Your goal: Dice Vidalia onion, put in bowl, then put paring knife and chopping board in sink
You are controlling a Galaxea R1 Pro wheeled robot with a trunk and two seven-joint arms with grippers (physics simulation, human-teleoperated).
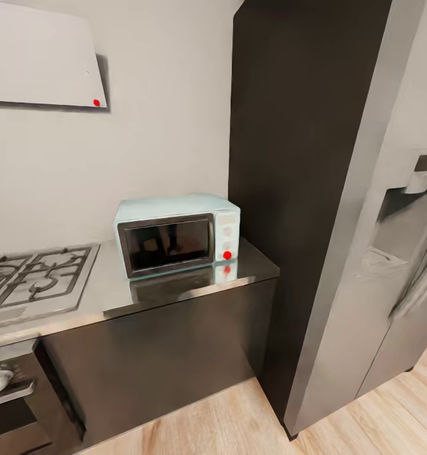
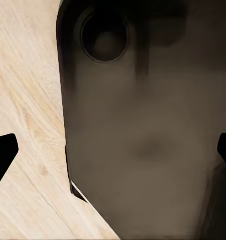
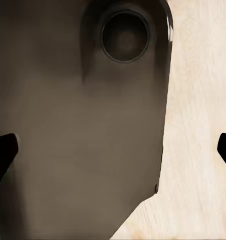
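A pale blue microwave (image 1: 177, 232) is seen at centre on a steel counter (image 1: 175, 294), a gas hob (image 1: 33, 278) at nine o'clock, a tall fridge (image 1: 390, 265) at three o'clock. Both grippers' fingertips (image 2: 3, 155) (image 3: 3, 152) are spread wide over wooden floor (image 2: 22, 75), nothing held. No task item is seen.

The head view takes in a steel counter (image 1: 188, 292) against a pale wall. A pale blue microwave (image 1: 177, 234) stands upright on it, door closed, with a red knob at its lower right. A gas hob (image 1: 33, 281) with black grates is set into the counter well to the microwave's left. Dark cabinet fronts (image 1: 156, 360) run below. A tall grey refrigerator (image 1: 390, 265) with a dark side panel stands to the right on a light wooden floor (image 1: 239, 423). The left gripper (image 2: 113, 152) and right gripper (image 3: 113, 150) hang over this floor, jaws wide apart.
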